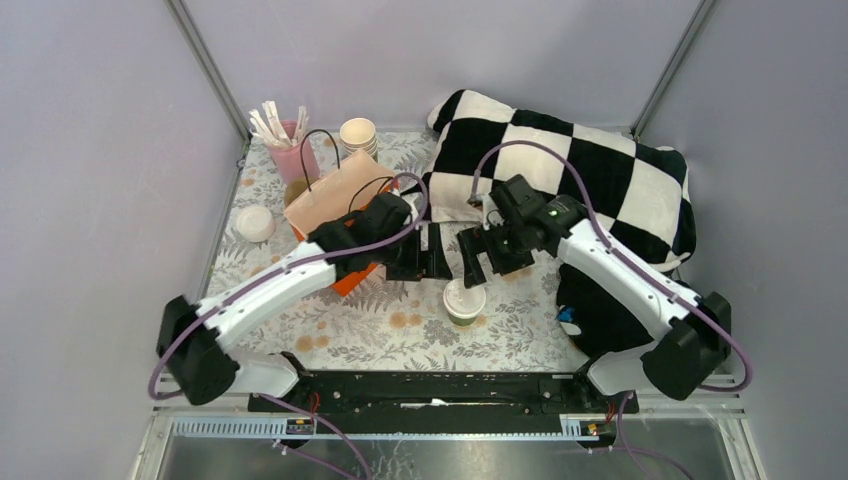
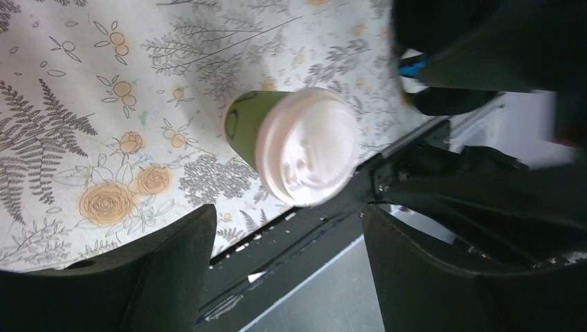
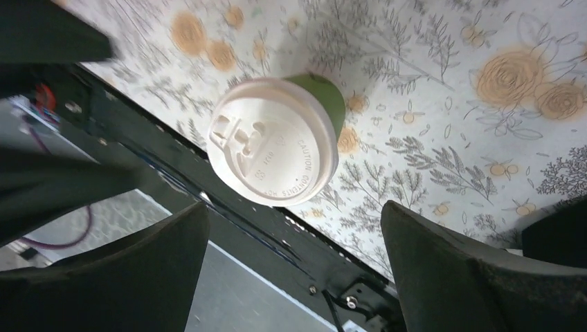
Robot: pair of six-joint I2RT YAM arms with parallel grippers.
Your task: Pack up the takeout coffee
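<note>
The takeout coffee point(image 1: 464, 300) stands upright on the flowered counter point(image 1: 330, 335) with its white lid point(image 3: 273, 142) seated, and nothing touches it. Both pincers hang just beyond the cup and above it. The left pincer point(image 1: 420, 256) is slightly to the cup's left and the right pincer point(image 1: 480, 258) slightly to its right, their tips near each other. Each is spread wide and holds nothing. In both wrist views the cup sits past the fingertips, not between them. The brown paper bag point(image 1: 335, 192) is farther off, beyond the cup and to its left, partly behind the left arm. I cannot tell how far its mouth gapes.

The lidding looks finished and the pick-up not yet begun, so the step in hand seems to be lining up for the grasp. Next, one pincer should come down around the green wall below the lid's rim and close gently, since a paper cup crushes easily and a squeezed lid may pop. The cup must stay upright on its way to the bag. The left pincer is nearer the bag and may be better used to hold its mouth open.
</note>
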